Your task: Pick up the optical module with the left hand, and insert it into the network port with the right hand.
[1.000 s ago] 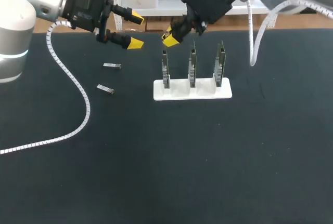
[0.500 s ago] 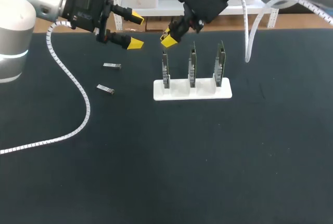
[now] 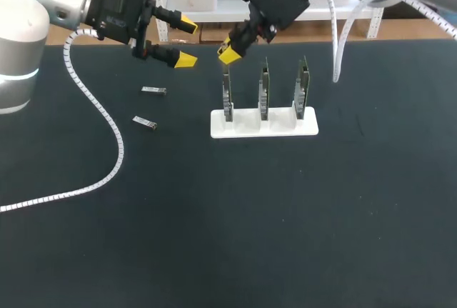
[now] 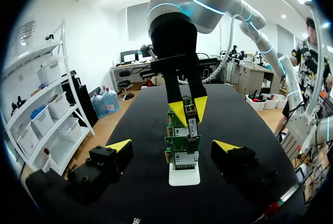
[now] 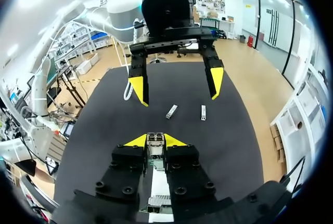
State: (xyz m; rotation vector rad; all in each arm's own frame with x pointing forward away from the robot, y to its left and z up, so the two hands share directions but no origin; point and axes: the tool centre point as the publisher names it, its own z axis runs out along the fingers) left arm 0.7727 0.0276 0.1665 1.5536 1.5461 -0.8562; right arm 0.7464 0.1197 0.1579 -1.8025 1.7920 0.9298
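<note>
Nudged left since 1 s ago: R gripper [image 3: 228, 49], clamped on module [image 5: 155, 141], tips just above rack's [image 3: 264, 128] leftmost board [image 3: 228, 97]. Spare module [image 3: 153, 91] and second spare [image 3: 145, 122] flat on table [image 3: 285, 215], well left of rack. L gripper [image 3: 187, 41] spread wide, empty, up-left of rack, unmoved.

text: none legible | port boards [image 4: 183, 141]: perhaps fine print, too small to read

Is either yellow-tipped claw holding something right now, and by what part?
The right claw pinches a small optical module by its two sides, one end poking out in front. The left claw is open and holds nothing.
</note>
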